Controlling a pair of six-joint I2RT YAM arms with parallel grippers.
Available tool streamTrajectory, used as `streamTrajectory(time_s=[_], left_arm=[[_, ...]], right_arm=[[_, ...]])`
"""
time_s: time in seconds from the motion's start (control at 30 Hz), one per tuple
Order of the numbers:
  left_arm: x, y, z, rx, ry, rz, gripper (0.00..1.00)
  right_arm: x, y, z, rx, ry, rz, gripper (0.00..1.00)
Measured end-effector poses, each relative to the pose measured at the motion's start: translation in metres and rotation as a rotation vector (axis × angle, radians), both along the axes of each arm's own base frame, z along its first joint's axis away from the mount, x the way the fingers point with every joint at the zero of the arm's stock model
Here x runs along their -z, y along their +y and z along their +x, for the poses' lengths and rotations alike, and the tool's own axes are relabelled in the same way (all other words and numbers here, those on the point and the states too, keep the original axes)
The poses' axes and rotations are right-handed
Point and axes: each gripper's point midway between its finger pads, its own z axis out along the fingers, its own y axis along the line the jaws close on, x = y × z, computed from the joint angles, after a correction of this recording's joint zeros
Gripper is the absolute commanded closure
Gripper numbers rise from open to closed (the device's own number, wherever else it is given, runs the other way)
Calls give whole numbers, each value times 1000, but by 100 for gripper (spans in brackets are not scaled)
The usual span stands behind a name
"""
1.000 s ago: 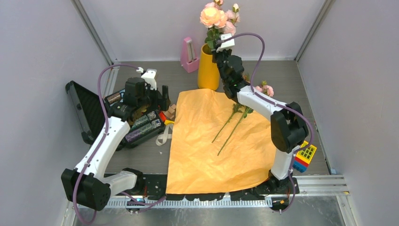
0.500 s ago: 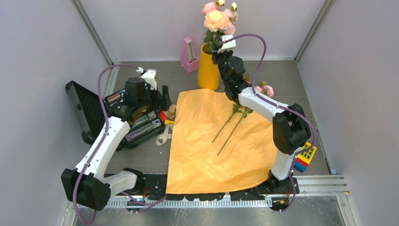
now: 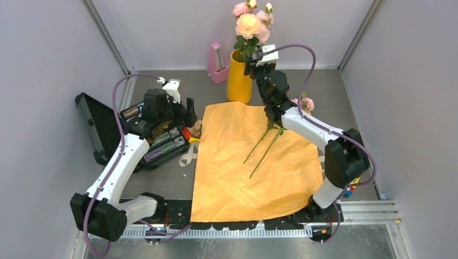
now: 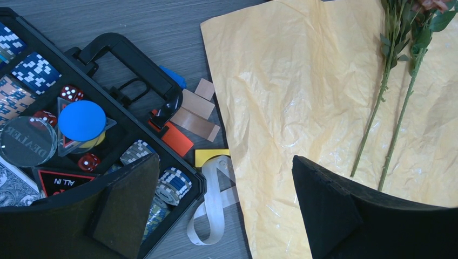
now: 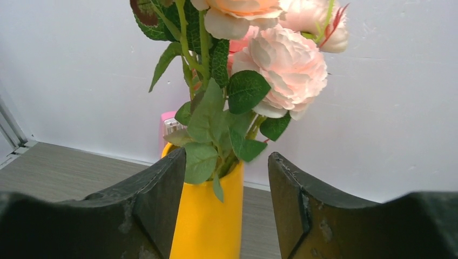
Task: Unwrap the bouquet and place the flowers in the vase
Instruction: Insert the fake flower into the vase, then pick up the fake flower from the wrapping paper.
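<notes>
Flowers (image 3: 248,25) in vase (image 3: 238,83); orange paper (image 3: 237,178) flat on grey table (image 3: 162,181) (pale walls (image 3: 173,27)).

In the top view the white and black right arm (image 3: 302,121) covers the heads of the two long green-stemmed flowers (image 3: 263,147) lying on the crinkled orange paper sheet (image 3: 237,178). Only a scrap of pink bloom shows past the arm. The left wrist view cuts those heads off at its top edge.

The multicoloured block toy (image 3: 350,190) at the table's near right corner is mostly behind the arm's elbow.

From above, the contents of the open black plastic case (image 3: 93,125) by the table's left edge are too small to tell.

In the right wrist view the tall yellow-orange cylinder vase (image 5: 209,221) runs off the bottom edge and hides the stems inside it. The uppermost pale pink roses (image 5: 237,11) are cut by the top edge. The pink pyramid-shaped metronome (image 5: 170,123) is a sliver behind leaves.
</notes>
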Motion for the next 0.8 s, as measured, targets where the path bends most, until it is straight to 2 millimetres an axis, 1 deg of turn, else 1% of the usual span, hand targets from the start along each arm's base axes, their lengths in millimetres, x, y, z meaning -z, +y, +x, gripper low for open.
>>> streamTrajectory(time_s=[0.1,0.3,0.4,0.5,0.57,0.67,0.73,0.8], left_arm=[[0,0,0,0,0,0,4],[0,0,0,-1,0,0,4],[0,0,0,0,0,0,4],[0,0,0,0,0,0,4],[0,0,0,0,0,0,4],[0,0,0,0,0,1,4],[1,0,0,0,2,1,4],[1,0,0,0,2,1,4]], right_arm=[[-2,-7,-9,6,8,5,30],[-13,-28,-36,24,25,23,26],[-19,-41,-55,34,46,37,26],[-33,-58,-78,42,71,62,26],[-36,-68,-92,49,105,74,26],[-30,-87,-111,70,186,90,27],[-19,-103,-121,99,254,100,27],[-5,-123,-128,145,327,116,28]])
